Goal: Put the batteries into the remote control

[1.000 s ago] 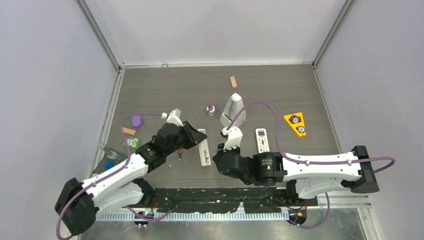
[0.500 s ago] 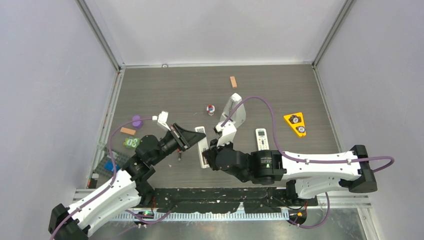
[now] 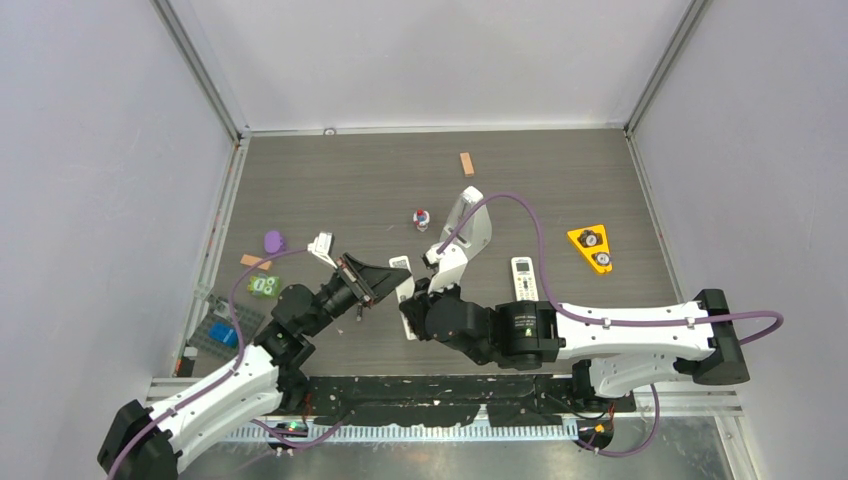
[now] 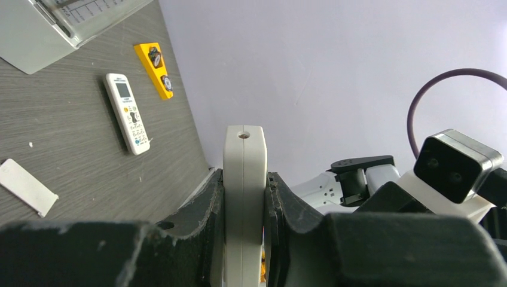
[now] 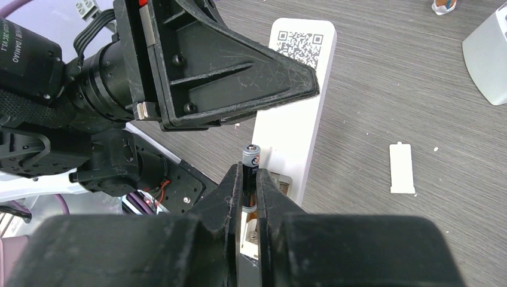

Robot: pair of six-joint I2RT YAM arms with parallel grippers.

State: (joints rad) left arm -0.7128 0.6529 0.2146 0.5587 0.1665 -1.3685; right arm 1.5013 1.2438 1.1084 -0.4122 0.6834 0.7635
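The left gripper is holding the remote control. Its two black fingers are pinching the slim white bar from both sides. In the left wrist view the bar is showing only its narrow edge, with a seam along the middle and a small hole near the top. In the top view the remote control is pointing away from the arms, between the two grippers, near the middle of the table and a little toward the front edge. Its white back, with a square printed code at the far end, is facing the right wrist camera. The compartment at its near end is standing open, with a metal spring showing inside. The bar is well clear of the table.

The right gripper is pinching one battery between its fingers. The battery is dark with a silver tip. It is standing upright and hanging just over the open compartment, and I cannot tell if it is touching it.

The small white cover is lying flat on the table, to the right of the remote control and apart from it. A shorter white remote with buttons, a yellow triangle and a grey metronome are resting further away
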